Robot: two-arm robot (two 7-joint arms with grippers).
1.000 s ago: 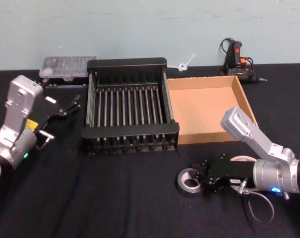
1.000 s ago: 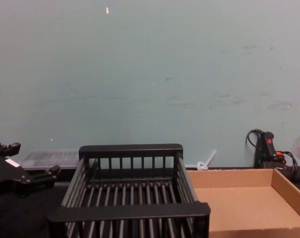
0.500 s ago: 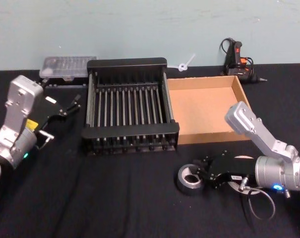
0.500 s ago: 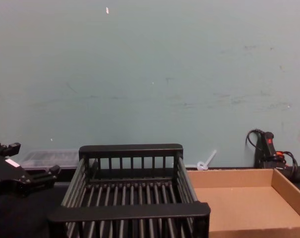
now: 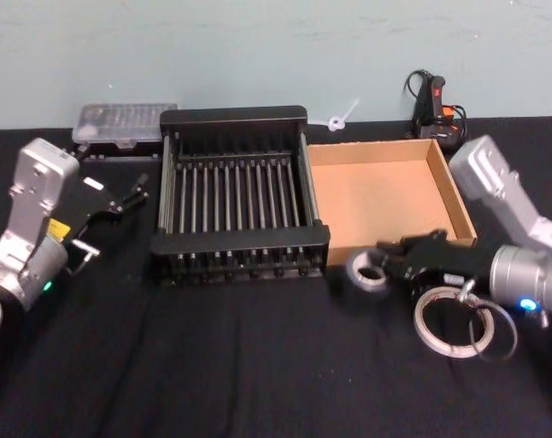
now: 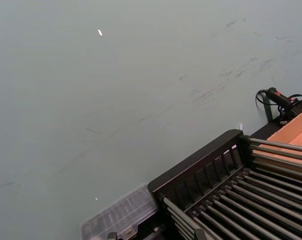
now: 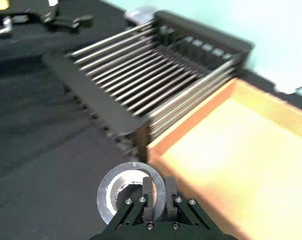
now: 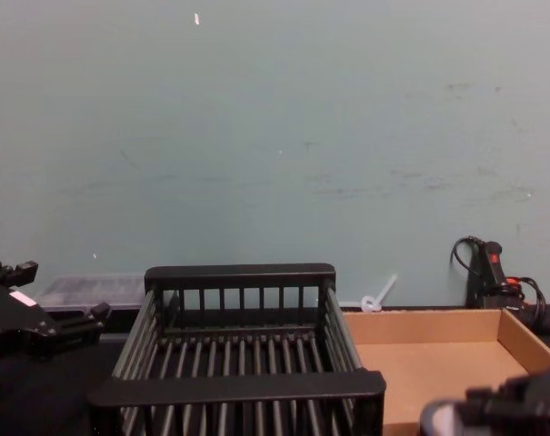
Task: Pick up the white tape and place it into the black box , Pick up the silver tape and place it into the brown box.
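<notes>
Beside the shallow tan cardboard brown box (image 5: 385, 196), the right gripper (image 5: 391, 267) is pinching the small grey silver tape (image 5: 368, 271) by its wall — lifted, ready to carry inside.

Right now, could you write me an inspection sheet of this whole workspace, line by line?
Surface: black cloth table.
Job's things: silver tape held off the table near the brown box's front left corner; white tape flat on the cloth in front of that box; black box and brown box side by side, nothing in either.
Clutter: clear plastic case behind the left arm; small white plastic piece by the wall.
Grippers: right tool shut on the silver tape; left tool open, idle left of the black box.
Cables: a cord at the black and orange hand tool by the wall; thin wires looping under the right wrist.
Surroundings: plain pale teal wall.
</notes>
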